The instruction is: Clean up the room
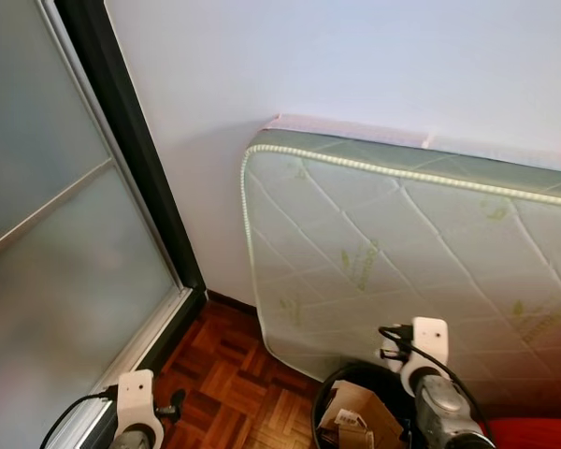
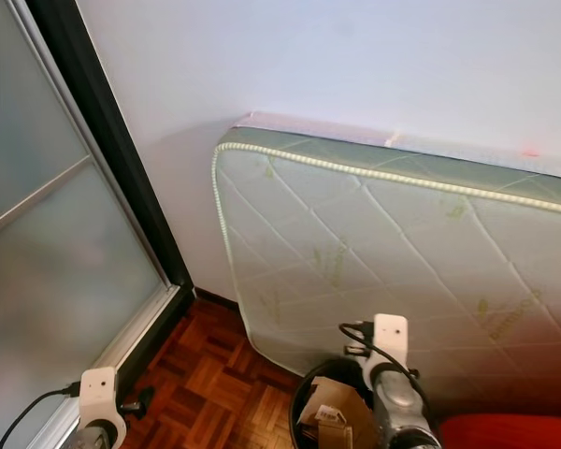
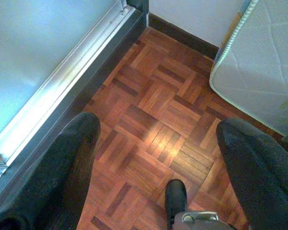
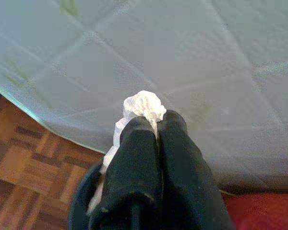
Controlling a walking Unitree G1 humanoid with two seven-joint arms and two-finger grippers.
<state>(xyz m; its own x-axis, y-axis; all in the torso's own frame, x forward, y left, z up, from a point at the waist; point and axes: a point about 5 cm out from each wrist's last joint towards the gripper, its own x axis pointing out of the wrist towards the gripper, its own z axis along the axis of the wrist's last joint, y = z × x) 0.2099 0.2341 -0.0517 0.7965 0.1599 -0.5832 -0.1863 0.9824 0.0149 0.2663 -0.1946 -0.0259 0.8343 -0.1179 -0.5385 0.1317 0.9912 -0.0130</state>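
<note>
While the right gripper (image 4: 156,125) pinches a crumpled white tissue (image 4: 143,106) tight above the black bin (image 1: 341,388) by the leaning mattress (image 1: 402,253), the left gripper (image 3: 158,143) hangs spread wide over the parquet floor (image 3: 153,100).

head eyes look down at the leaning mattress (image 1: 411,243); both wrist views share its edge and parquet floor (image 3: 153,105)

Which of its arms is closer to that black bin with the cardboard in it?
Right. The right gripper, pinching a white tissue, hangs just above the black bin; the left gripper is off over the parquet floor.
</note>
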